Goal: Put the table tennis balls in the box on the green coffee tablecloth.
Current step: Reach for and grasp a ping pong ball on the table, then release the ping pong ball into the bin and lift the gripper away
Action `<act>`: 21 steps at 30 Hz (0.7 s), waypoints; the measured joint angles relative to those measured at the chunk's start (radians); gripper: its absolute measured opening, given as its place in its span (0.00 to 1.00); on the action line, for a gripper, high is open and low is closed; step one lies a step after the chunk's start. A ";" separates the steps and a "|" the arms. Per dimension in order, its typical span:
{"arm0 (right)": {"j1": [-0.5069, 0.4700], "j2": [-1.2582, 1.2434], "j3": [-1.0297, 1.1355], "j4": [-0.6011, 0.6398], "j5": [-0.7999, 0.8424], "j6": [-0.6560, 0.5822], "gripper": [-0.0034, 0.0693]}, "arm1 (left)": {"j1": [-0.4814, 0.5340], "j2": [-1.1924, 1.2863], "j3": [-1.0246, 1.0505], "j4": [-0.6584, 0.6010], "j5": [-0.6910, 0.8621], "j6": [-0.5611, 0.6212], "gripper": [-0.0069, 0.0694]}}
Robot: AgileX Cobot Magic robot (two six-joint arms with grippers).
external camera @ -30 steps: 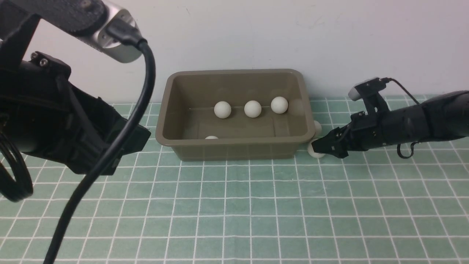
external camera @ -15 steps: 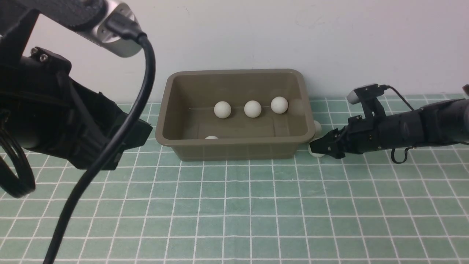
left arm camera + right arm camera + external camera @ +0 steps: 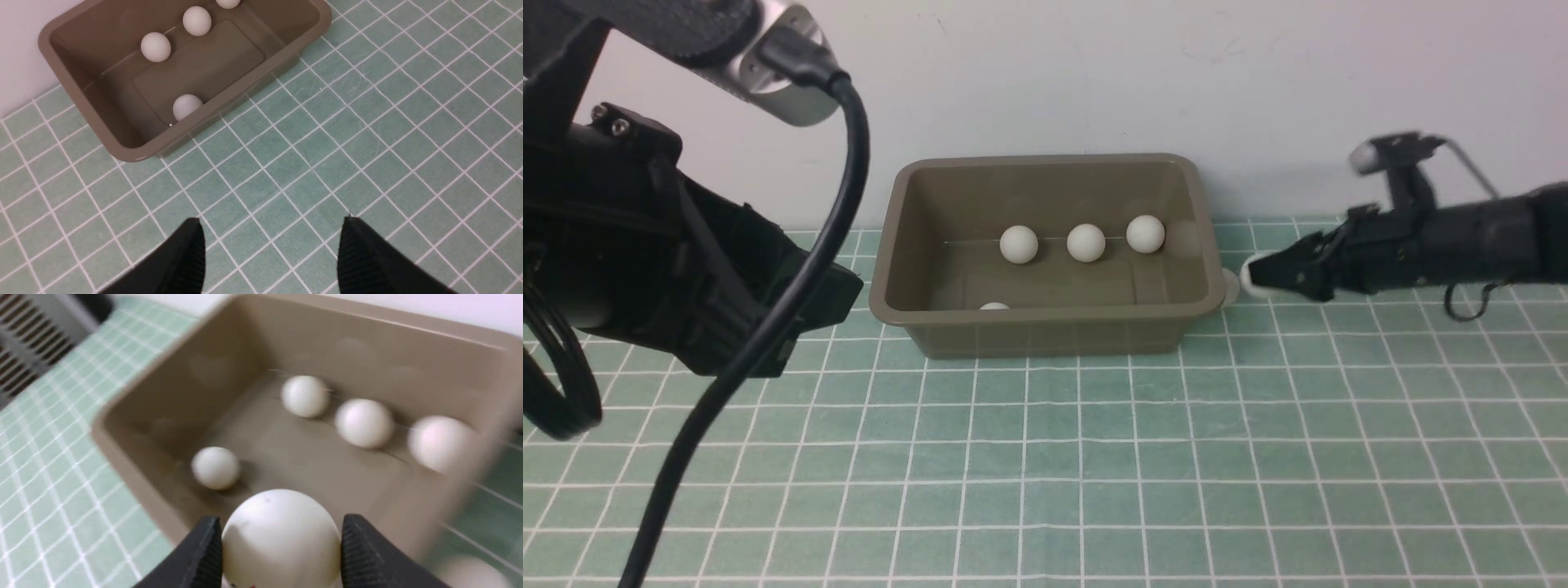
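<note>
When seen from the front, the brown box (image 3: 1045, 333) sits on the green checked tablecloth (image 3: 1094, 457). Three white balls (image 3: 1085, 242) lie in a row inside, and a fourth ball (image 3: 994, 307) peeks over the near wall. The blurry right gripper (image 3: 1260, 278) pinches a held ball (image 3: 1252, 276) beside the box. Another ball (image 3: 1230, 284) hides half behind the rim.

From the left wrist, the left gripper (image 3: 271, 245) gapes wide and holds nothing.

From the right wrist, the held ball (image 3: 281, 535) sits tight between both fingers (image 3: 196, 555). The box (image 3: 135, 416) looks blurry.

A plain white wall (image 3: 1094, 73) fills the background.
</note>
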 joint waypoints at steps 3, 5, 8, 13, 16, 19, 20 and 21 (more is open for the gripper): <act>0.068 0.028 -0.038 -0.001 -0.028 0.001 0.51 | 0.000 0.000 0.000 0.000 -0.005 0.000 0.61; 0.126 0.058 -0.072 -0.012 -0.086 0.002 0.51 | 0.000 0.000 0.000 0.000 -0.009 0.000 0.61; 0.170 0.081 -0.096 -0.030 -0.168 0.003 0.51 | 0.000 0.000 0.000 0.000 -0.010 0.000 0.61; 0.188 0.086 -0.102 -0.044 -0.249 0.007 0.52 | 0.000 0.000 0.000 0.000 -0.010 0.000 0.61; 0.188 0.086 -0.103 -0.044 -0.263 0.007 0.57 | 0.000 0.000 0.000 0.000 -0.010 0.000 0.61; 0.183 0.086 -0.103 -0.043 -0.273 0.008 0.67 | 0.000 0.000 0.000 0.000 -0.010 0.000 0.61; 0.178 0.086 -0.103 -0.042 -0.273 0.002 0.72 | 0.000 0.000 0.000 0.000 -0.010 0.000 0.61; 0.168 0.086 -0.103 -0.043 -0.271 -0.006 0.75 | 0.000 0.000 0.000 0.000 -0.010 0.000 0.61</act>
